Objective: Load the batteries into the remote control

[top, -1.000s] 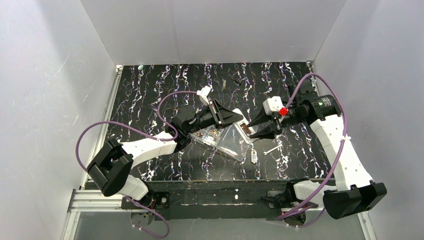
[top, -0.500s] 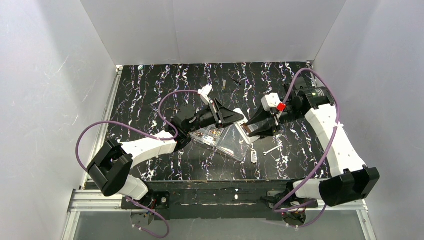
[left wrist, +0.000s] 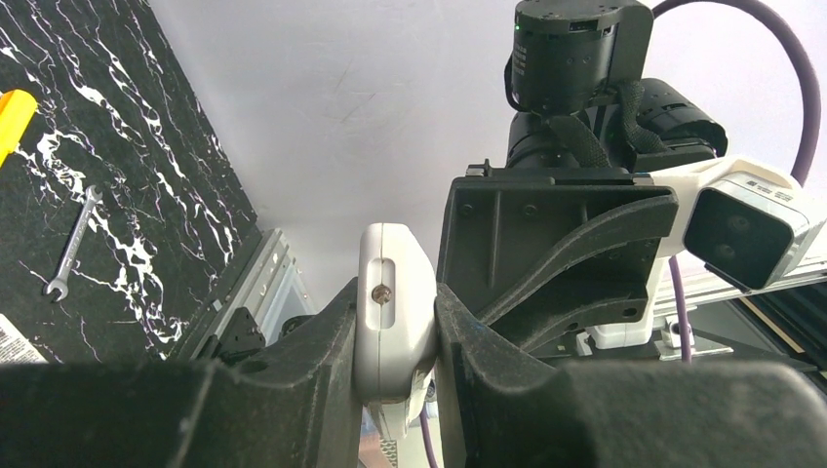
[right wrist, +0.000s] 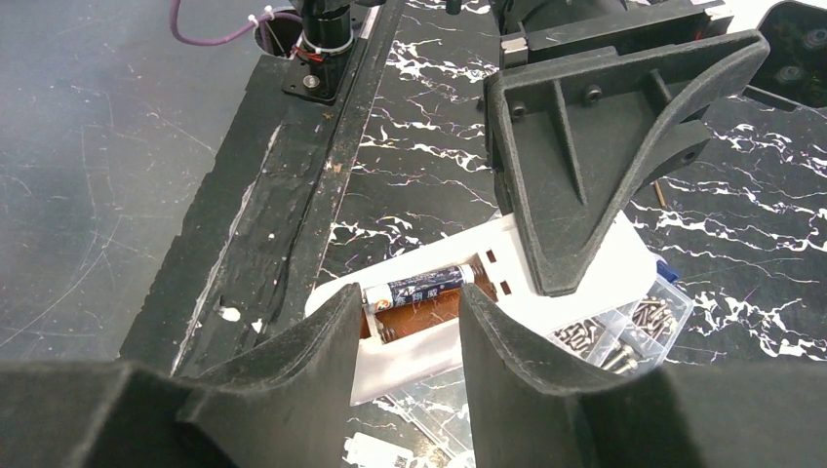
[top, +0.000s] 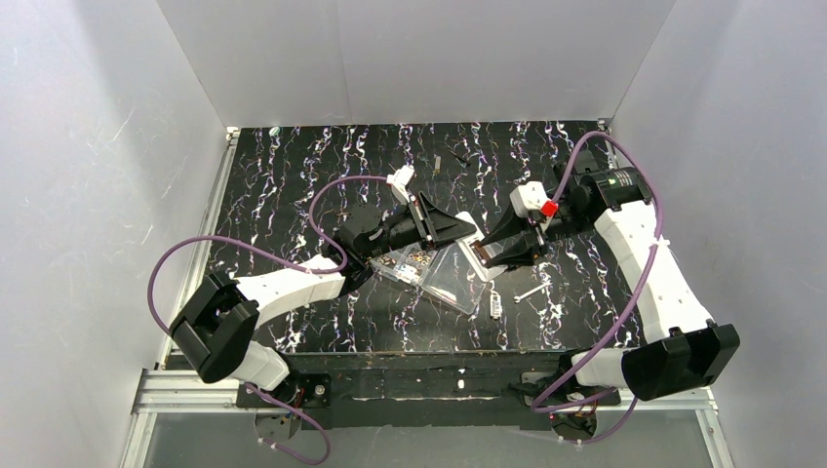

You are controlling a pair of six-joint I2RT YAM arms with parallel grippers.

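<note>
- Left gripper (left wrist: 395, 327): jaws closed tight on the remote control (left wrist: 395, 278), clamping the white body from both sides. The grip probably serves as a fixed vice, steadying the remote for the other arm.
- Remote control, right wrist view (right wrist: 605, 263): the open back faces the right arm. 1 battery (right wrist: 424, 285) lies in the bay, and the brown bay beside it looks vacant.
- Right gripper (right wrist: 408, 302): jaws about half apart, with nothing between them. The 2 fingers frame the compartment end of the remote and stop just short of it. This stance seems suited to pressing or adjusting a cell, not to carrying 1.
- Judged stage: roughly halfway, with 1 cell seated and a 2nd to fetch. No loose battery can be made out.
- Organiser box (top: 444, 275): clear, with screws inside, lying under the held remote. Whether the 2 touch cannot be told.
- Spanner (top: 530, 291): small, on the table (top: 293, 175) to the right of the box, apart from both grippers.
</note>
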